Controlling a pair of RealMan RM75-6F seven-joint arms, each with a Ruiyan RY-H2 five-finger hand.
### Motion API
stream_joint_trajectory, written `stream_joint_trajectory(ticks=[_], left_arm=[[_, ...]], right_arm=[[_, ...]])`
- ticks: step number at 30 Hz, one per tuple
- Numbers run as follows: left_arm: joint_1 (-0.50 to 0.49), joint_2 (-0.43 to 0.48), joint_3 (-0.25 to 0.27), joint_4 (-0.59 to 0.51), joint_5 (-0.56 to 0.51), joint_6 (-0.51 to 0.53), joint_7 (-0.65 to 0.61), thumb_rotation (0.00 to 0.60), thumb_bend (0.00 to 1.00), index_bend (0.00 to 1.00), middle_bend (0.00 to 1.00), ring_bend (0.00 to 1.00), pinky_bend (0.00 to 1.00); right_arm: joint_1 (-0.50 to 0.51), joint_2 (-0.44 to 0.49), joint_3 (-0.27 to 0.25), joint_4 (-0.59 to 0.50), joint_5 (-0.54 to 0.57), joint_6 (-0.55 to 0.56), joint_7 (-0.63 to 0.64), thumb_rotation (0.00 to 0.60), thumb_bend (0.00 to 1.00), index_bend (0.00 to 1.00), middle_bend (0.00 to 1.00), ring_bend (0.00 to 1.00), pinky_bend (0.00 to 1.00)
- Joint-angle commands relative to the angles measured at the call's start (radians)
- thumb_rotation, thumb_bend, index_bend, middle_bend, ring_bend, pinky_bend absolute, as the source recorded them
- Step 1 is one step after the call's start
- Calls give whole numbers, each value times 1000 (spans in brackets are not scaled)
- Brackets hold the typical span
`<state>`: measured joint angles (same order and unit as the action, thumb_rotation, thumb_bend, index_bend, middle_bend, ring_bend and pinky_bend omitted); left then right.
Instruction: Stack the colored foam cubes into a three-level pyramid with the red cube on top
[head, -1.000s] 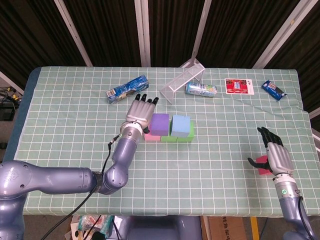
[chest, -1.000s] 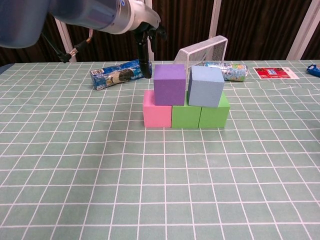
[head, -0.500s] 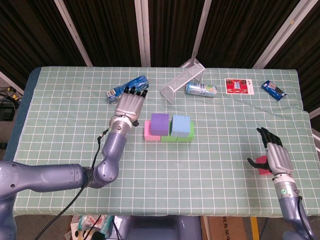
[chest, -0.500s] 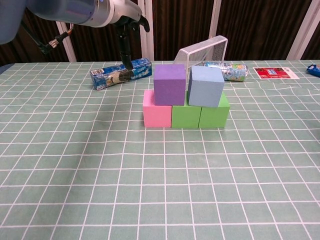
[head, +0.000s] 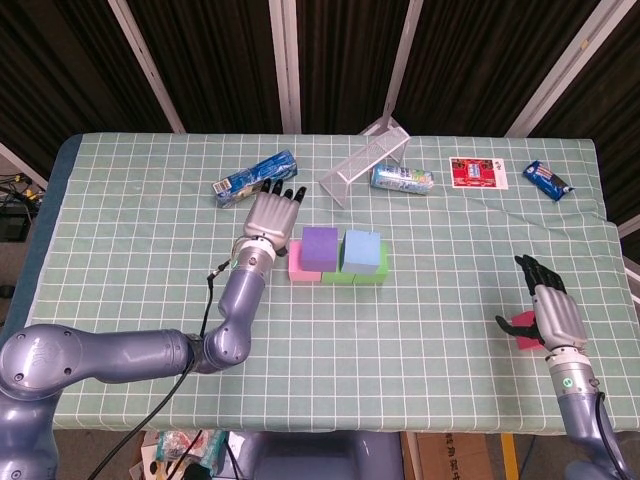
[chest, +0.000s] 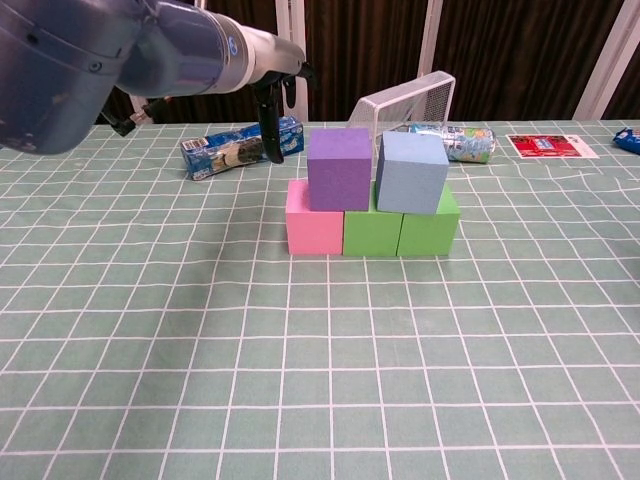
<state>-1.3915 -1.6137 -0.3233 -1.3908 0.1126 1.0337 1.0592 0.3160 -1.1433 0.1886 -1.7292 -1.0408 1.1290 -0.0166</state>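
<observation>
The left hand hangs over the desk just left of the cube stack, fingers stretched out and slightly apart, holding nothing and touching no cube. Its forearm runs back toward the near left edge of the desk.

The right hand sits near the desk's right edge, well apart from the stack, its fingers extended over the red cube, which shows only as a small patch beside the palm; whether the hand grips the cube or merely rests against it cannot be told.

At the middle of the desk, a pink cube and two green cubes form a touching bottom row. On them stand a purple cube and a blue cube, side by side.

Behind the stack lie a blue snack packet, a tipped wire rack, a wrapped roll, a red card and a small blue packet.
</observation>
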Motion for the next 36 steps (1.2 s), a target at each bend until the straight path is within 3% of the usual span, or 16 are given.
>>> stream_joint_trajectory(ticks=[1, 36], left_arm=[[-3, -11, 3, 10, 10, -1, -3, 600, 203, 0, 159, 27, 27], [-19, -87, 5, 65, 70, -8, -1, 600, 243, 0, 162, 27, 27]], right_arm=[[0, 1, 0, 0, 0, 0, 1, 600, 262, 0, 0, 0, 0], [1, 2, 1, -2, 3, -3, 3, 600, 262, 0, 0, 0, 0]])
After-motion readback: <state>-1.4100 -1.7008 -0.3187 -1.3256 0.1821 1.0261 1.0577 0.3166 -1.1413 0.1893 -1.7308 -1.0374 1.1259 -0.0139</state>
